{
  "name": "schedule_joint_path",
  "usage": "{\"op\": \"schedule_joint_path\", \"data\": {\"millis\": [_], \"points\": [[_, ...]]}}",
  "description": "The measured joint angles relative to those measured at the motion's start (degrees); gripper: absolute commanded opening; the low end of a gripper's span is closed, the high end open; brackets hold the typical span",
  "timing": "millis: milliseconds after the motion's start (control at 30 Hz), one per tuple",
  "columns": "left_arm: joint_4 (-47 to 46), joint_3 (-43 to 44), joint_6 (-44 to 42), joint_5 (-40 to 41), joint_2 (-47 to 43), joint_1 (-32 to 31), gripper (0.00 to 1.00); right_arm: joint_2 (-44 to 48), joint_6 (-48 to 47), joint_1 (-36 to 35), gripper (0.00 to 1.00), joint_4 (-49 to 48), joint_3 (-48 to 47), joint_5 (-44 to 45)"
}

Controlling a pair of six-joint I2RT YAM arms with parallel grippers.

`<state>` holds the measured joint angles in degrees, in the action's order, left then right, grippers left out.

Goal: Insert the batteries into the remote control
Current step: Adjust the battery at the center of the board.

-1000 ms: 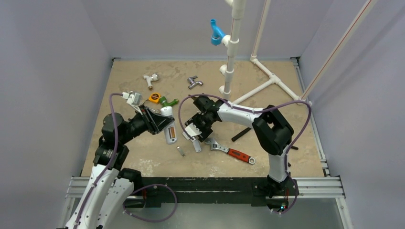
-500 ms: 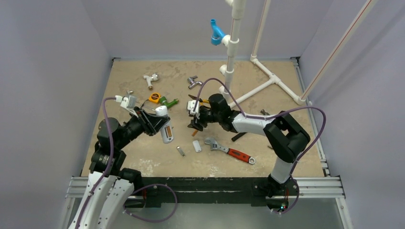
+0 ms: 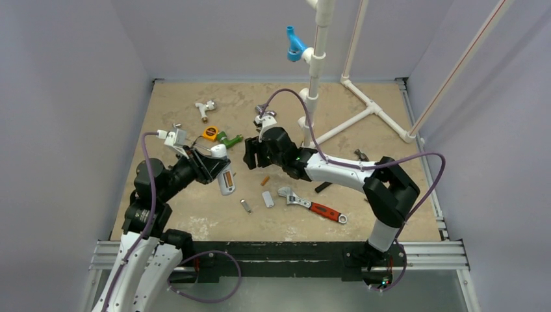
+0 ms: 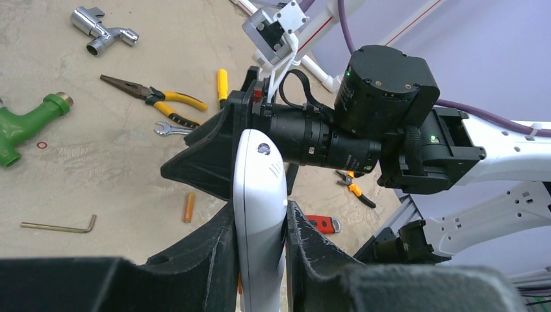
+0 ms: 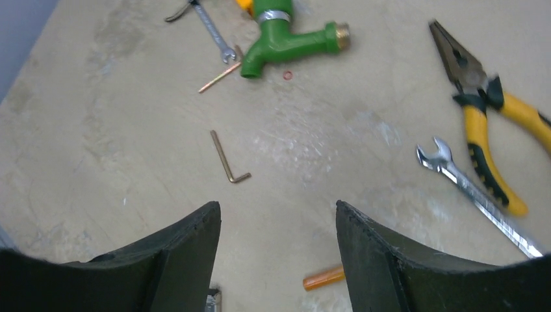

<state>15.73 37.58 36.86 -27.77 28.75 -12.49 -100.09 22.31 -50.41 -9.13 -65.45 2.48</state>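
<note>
One remote (image 4: 260, 214), one loose battery (image 3: 264, 180)

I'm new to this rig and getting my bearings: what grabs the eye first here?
The left gripper clamps the white remote control, held up off the table at left-centre. Facing it, the right gripper hangs open over the table, with one orange battery lying loose close by. Yellow-handled pliers and a spanner lie nearby.

White remote (image 4: 260, 195) held aloft, edge-on; orange battery (image 5: 323, 277) lying flat, loose.
</note>
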Motion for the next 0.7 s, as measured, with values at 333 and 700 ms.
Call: {"op": "schedule_joint_path", "data": {"millis": [333,700], "points": [[0.02,0.07,0.55,0.42,0.07,0.00,0.00,-6.62,22.95,-1.86,0.65,20.06,-9.25,6.97],[0.02,0.07,0.61,0.57,0.09,0.00,0.00,-11.69,41.72,-2.12,0.64,34.21,-11.37,12.00]]}}
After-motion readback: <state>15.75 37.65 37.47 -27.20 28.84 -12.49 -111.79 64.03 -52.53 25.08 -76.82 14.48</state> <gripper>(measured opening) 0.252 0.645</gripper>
